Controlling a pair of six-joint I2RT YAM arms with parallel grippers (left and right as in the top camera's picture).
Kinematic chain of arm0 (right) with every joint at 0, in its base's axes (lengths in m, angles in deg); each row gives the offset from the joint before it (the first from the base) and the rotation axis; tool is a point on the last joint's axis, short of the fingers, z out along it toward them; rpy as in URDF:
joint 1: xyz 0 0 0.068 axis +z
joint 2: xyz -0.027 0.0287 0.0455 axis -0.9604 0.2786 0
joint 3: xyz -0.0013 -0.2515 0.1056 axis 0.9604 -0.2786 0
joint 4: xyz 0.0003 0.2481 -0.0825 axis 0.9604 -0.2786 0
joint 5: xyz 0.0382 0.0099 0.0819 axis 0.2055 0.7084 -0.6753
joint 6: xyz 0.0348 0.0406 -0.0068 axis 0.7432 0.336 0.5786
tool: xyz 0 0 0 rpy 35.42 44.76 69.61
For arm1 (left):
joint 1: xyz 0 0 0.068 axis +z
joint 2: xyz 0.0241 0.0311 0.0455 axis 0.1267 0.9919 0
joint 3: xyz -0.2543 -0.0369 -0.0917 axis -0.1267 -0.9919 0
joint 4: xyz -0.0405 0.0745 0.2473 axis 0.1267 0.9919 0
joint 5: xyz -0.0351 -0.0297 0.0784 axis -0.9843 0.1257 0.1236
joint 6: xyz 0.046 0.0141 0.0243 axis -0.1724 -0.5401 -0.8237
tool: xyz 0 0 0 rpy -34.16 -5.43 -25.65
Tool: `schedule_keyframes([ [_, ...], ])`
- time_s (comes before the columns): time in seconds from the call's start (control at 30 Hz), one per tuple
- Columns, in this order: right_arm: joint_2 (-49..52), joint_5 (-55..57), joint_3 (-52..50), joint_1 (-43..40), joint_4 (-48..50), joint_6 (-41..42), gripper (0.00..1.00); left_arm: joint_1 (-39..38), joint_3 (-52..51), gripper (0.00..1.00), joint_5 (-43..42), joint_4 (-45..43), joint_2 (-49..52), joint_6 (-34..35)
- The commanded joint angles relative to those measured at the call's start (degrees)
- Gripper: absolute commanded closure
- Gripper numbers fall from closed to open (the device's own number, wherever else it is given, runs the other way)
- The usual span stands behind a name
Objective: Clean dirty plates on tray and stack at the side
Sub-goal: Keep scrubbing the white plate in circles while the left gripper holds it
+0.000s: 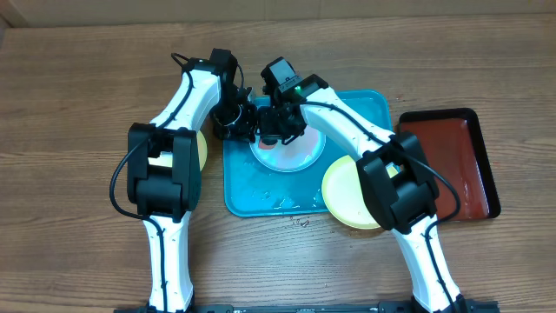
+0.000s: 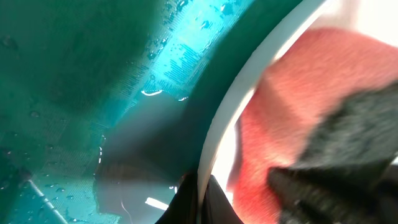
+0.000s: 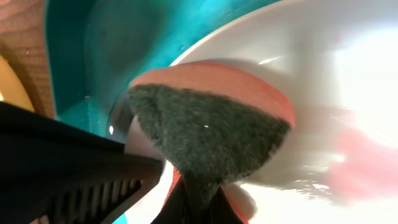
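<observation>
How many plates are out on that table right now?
3. A light plate lies on the teal tray; one yellow plate overlaps the tray's front right corner; another yellow plate sits left of the tray, partly hidden behind the left arm.

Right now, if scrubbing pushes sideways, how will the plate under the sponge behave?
Likely slippery: the tray is beaded with water, so the plate may skate. It looks like thin, light plastic, probably stiff. The left jaws seem to steady its rim.
</observation>
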Motion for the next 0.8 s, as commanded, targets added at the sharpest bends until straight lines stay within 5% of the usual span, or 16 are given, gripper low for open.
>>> schedule_keyframes([
  [0.0,0.92,3.19,0.35,-3.65,-0.76,0.37,0.96,0.31,-1.16,0.96,1.57,0.07,1.97,-1.7],
  [0.4,0.92,-0.81,0.35,-12.9,-18.38,-3.61,0.96,0.31,-1.16,0.96,1.75,-1.31,1.97,-1.68],
  [0.77,0.92,-7.67,0.35,-2.47,-17.09,-3.93,0.96,0.28,-1.16,0.96,1.7,-2.08,1.97,-1.68],
])
